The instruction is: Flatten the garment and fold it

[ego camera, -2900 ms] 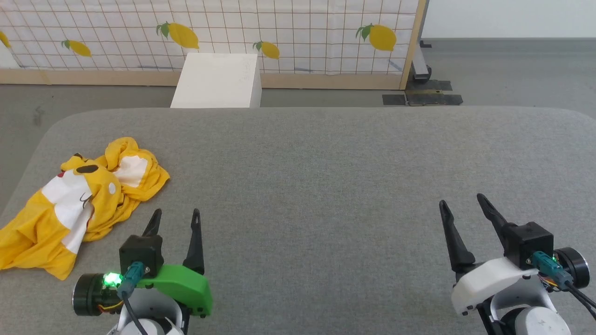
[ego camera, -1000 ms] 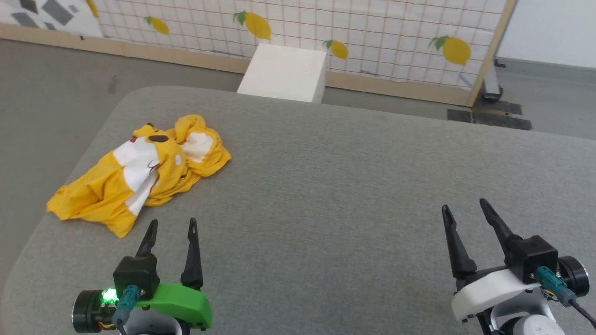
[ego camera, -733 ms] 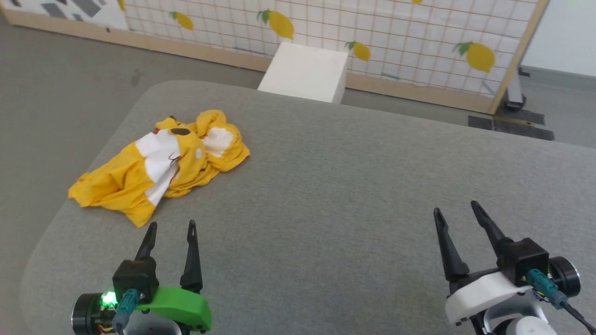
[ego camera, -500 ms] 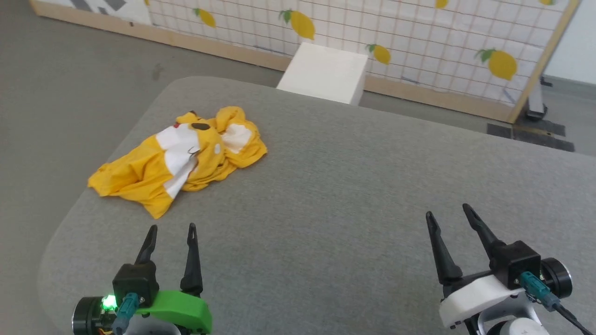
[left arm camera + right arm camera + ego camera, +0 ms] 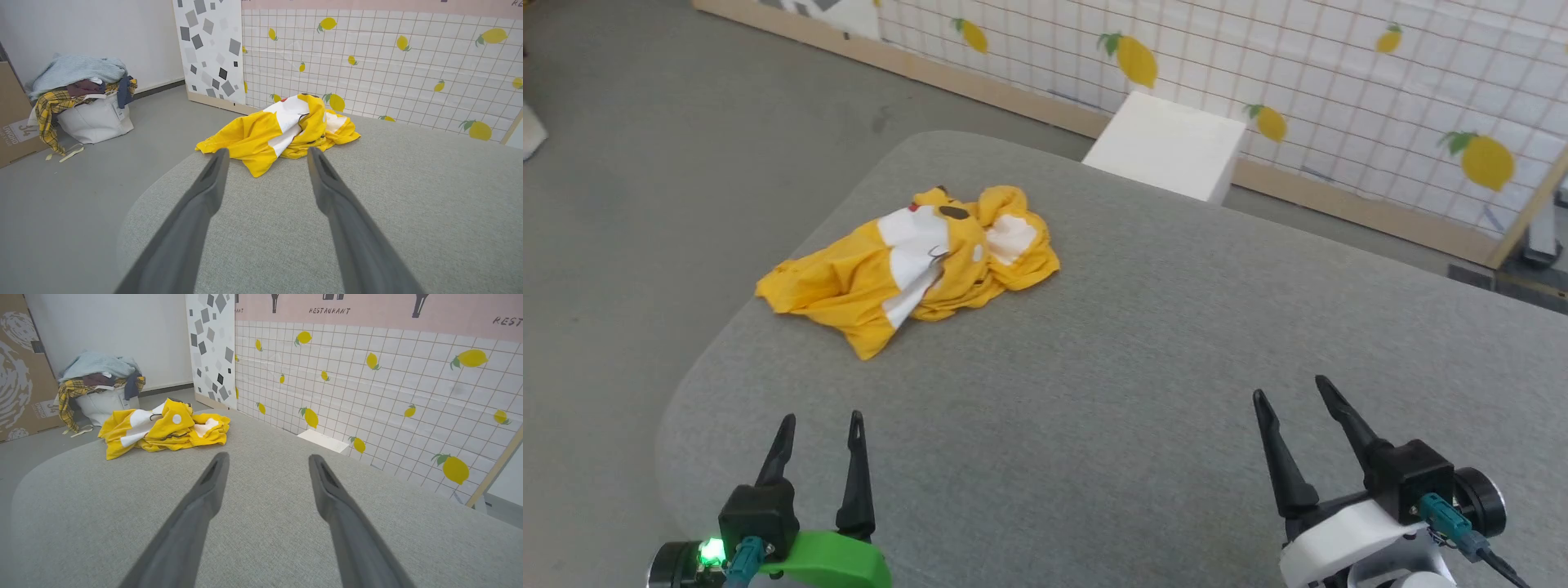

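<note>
The garment (image 5: 907, 265) is a bright yellow T-shirt with white patches, lying crumpled near the left edge of the grey padded table (image 5: 1143, 343). It also appears ahead in the left wrist view as the garment (image 5: 278, 132) and far to the left in the right wrist view as the garment (image 5: 163, 426). My left gripper (image 5: 821, 420) hovers open over the table's near left part, short of the shirt, with nothing between its fingers. Over the near right part my right gripper (image 5: 1290, 390) is open and empty too.
A white box (image 5: 1168, 147) stands on the floor behind the table, in front of a lemon-print tiled screen (image 5: 1339, 73). A white bag heaped with clothes (image 5: 81, 98) and a cardboard box (image 5: 12, 110) sit on the floor to the left. The table's rounded left edge is close to the shirt.
The head camera has turned left, so the shirt and table have shifted right and up in its view. The shirt lies as before. Both grippers stay open.
</note>
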Controlling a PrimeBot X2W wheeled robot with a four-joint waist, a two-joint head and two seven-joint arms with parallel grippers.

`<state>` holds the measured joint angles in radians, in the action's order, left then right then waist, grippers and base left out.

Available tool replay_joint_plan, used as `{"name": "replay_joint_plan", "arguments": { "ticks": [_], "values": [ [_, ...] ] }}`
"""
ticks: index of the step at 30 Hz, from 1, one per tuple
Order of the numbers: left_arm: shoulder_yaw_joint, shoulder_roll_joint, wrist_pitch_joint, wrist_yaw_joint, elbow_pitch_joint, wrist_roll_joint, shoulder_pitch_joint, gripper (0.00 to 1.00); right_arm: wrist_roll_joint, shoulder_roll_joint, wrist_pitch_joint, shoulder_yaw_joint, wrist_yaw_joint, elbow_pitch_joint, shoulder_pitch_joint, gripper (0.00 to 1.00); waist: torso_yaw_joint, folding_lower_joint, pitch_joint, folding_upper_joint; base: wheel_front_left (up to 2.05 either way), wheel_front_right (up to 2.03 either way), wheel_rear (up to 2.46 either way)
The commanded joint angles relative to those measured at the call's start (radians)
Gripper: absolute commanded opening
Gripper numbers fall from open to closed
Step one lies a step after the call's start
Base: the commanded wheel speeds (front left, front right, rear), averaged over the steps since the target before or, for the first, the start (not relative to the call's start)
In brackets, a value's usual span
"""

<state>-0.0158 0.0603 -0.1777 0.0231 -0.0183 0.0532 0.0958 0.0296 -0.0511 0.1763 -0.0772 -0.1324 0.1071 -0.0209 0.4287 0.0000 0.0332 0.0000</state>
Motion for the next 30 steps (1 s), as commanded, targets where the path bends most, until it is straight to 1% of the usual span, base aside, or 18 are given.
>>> {"name": "replay_joint_plan", "arguments": {
  "ticks": [1, 10, 30],
  "values": [
    [-0.001, 0.004, -0.009, -0.002, -0.001, 0.012, 0.018, 1.00, 0.010, 0.001, 0.010, -0.004, 0.001, 0.005, -0.011, 1.00, 0.027, 0.0000, 0.005, 0.0000, 0.00, 0.00, 0.00],
    [-0.004, 0.004, -0.028, -0.001, -0.007, 0.018, 0.029, 1.00, 0.018, 0.001, 0.029, -0.016, 0.001, 0.020, -0.008, 1.00, 0.083, 0.0000, 0.005, 0.0000, 0.00, 0.00, 0.00],
    [-0.015, 0.001, -0.069, 0.009, -0.018, 0.036, 0.053, 1.00, 0.024, 0.001, 0.070, -0.035, 0.002, 0.048, -0.016, 1.00, 0.167, 0.0000, 0.010, 0.0000, 0.00, 0.00, 0.00]
  ]
}}
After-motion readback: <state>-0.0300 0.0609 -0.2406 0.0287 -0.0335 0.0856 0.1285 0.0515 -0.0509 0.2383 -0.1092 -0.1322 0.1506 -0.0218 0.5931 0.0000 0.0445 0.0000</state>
